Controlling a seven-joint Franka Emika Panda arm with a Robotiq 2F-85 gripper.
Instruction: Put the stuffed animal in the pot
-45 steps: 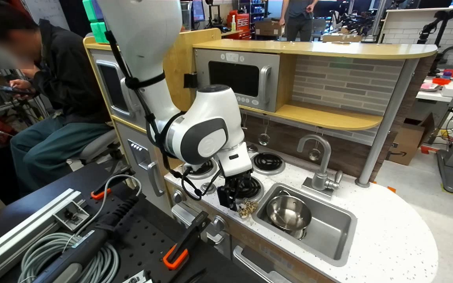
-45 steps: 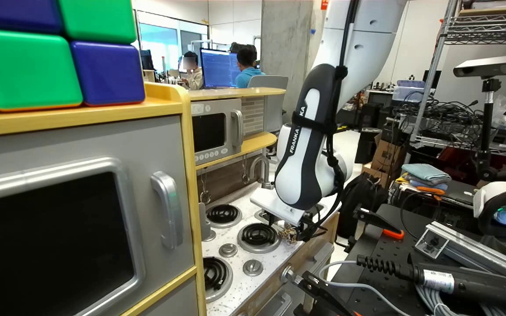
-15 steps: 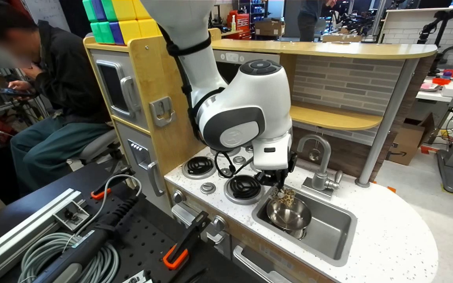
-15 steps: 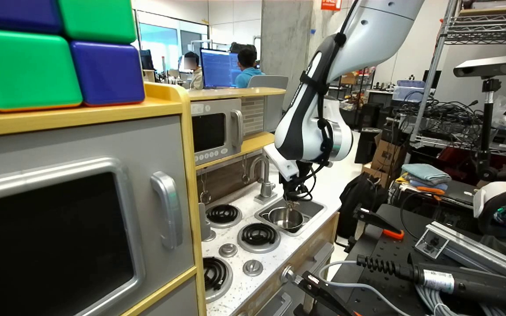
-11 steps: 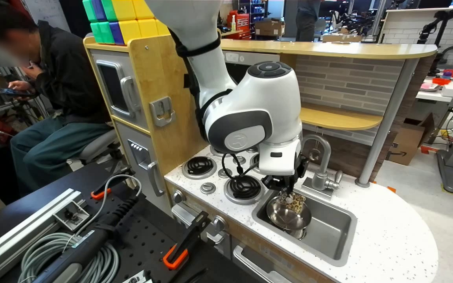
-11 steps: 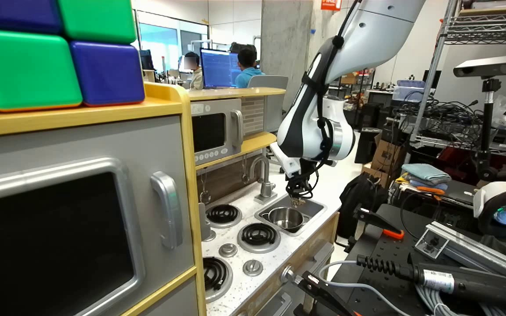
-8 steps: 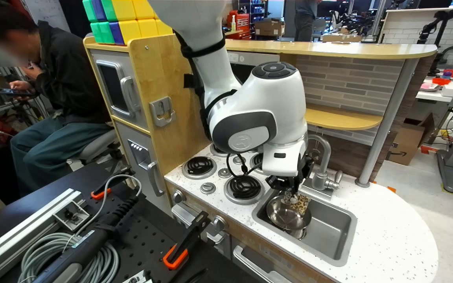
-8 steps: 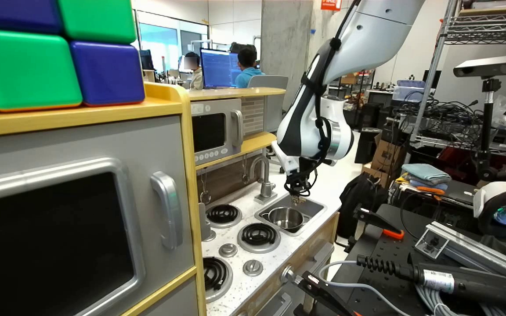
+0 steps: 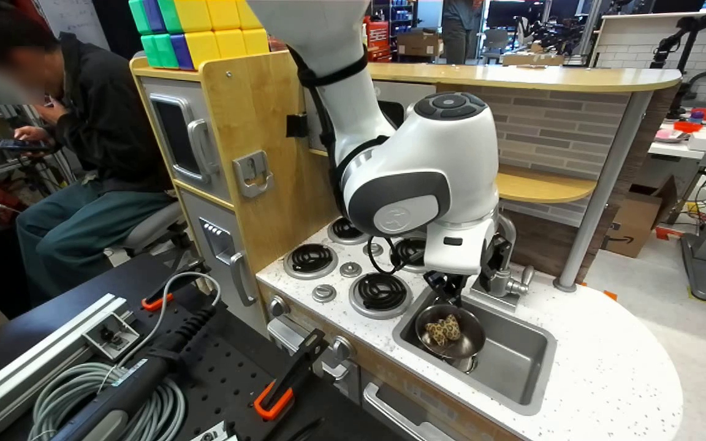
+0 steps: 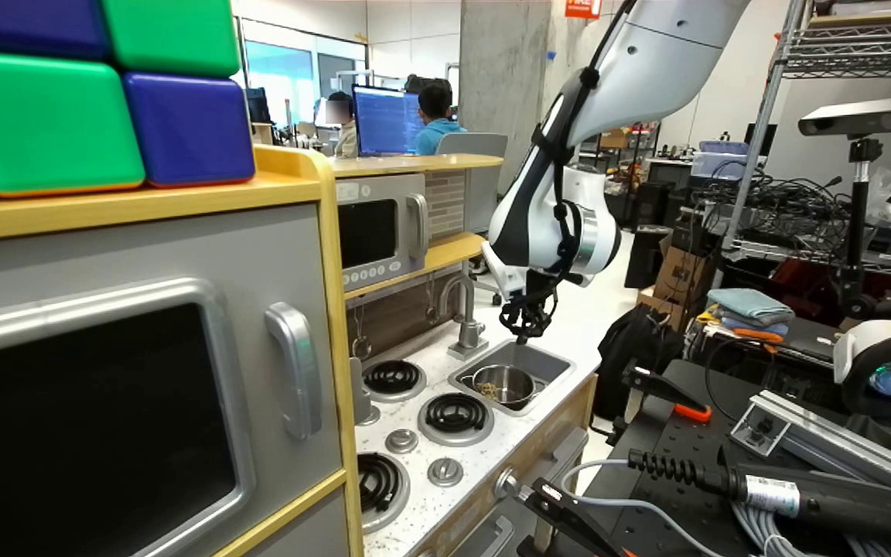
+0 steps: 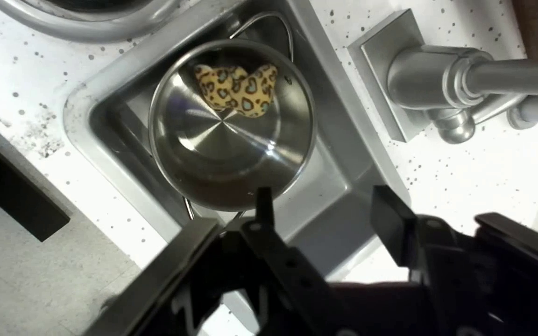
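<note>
The stuffed animal, a tan plush lump with dark leopard spots, lies inside the pot. It shows in the wrist view (image 11: 237, 91) and in both exterior views (image 9: 443, 331) (image 10: 487, 390). The pot is round, shiny silver metal with wire handles (image 11: 227, 158); it also shows in both exterior views (image 9: 468, 344) (image 10: 521, 384). It stands in the sink. My gripper (image 11: 322, 210) is open with nothing between its fingers. It hangs above the pot and sink, apart from the stuffed animal, as both exterior views show (image 9: 456, 295) (image 10: 524, 334).
The grey sink basin (image 9: 515, 367) surrounds the pot. The faucet (image 11: 437, 79) rises beside the sink, close to my wrist in an exterior view (image 9: 506, 285). Stove burners (image 9: 380, 293) lie on the other side. A shelf (image 9: 543, 184) and microwave (image 10: 380, 228) stand behind.
The stuffed animal was carried in my gripper from the counter edge by the burner to above the pot. My gripper has opened, and the stuffed animal has dropped into the pot.
</note>
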